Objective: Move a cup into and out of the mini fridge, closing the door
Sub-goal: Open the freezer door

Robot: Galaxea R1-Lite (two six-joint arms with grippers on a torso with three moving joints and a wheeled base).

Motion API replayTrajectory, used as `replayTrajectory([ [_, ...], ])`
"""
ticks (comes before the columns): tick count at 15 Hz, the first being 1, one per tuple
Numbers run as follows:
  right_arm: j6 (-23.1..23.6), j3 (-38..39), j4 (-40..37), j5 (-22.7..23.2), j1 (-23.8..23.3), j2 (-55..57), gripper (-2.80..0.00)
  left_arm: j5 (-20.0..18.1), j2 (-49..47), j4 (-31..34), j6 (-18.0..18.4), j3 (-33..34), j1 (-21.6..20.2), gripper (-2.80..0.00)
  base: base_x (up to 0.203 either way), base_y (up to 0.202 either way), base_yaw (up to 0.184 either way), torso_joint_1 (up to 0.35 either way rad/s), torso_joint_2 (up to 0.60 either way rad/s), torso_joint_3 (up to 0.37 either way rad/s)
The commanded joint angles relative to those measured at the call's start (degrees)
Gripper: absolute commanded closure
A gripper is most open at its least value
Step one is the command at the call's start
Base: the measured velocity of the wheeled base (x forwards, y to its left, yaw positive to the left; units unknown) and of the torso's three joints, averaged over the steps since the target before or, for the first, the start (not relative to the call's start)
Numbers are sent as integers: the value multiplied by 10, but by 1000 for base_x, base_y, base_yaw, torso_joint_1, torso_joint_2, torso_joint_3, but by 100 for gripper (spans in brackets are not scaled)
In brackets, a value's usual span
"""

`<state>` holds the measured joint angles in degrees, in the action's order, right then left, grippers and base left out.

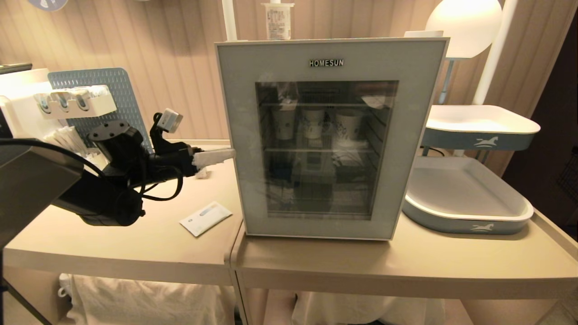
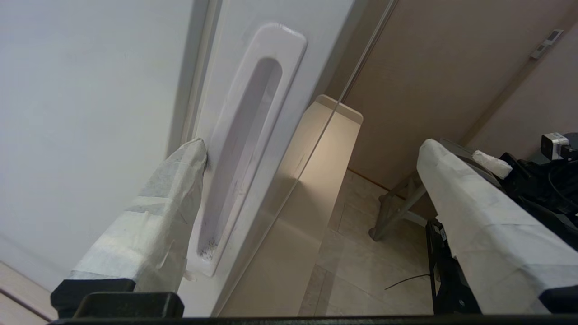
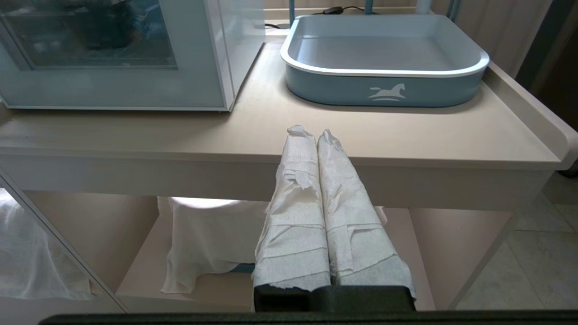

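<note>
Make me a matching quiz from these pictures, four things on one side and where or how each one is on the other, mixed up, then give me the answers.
Things:
1. left gripper
2. right gripper
3. door
4. blue tray

States or places:
A. on the table to the right of the mini fridge
B. shut, glass showing paper cups on a shelf
C. fingers pressed together, hanging in front of the table edge
D. fingers spread wide, one tip at the recessed handle on the fridge's left side

Pairs: 1-D, 2-C, 3-B, 4-A

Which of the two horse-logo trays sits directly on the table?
The lower, larger tray, right of the mini fridge. The other tray is raised on a stand behind it.
</note>
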<state>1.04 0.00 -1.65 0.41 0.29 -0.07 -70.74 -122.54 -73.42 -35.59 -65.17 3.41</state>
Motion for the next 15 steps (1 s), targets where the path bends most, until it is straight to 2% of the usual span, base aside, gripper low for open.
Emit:
replayTrajectory([
  [1,0,1,0,0,1,1,0,-5,2,-5,-3,9,14,-280,0,0,0,0,0,0],
  [6,0,1,0,0,1,1,0,-5,3,-6,0,15,47,-280,0,0,0,0,0,0],
  [15,0,1,0,0,1,1,0,-12,56,-86,0,126,53,-280,0,0,0,0,0,0],
])
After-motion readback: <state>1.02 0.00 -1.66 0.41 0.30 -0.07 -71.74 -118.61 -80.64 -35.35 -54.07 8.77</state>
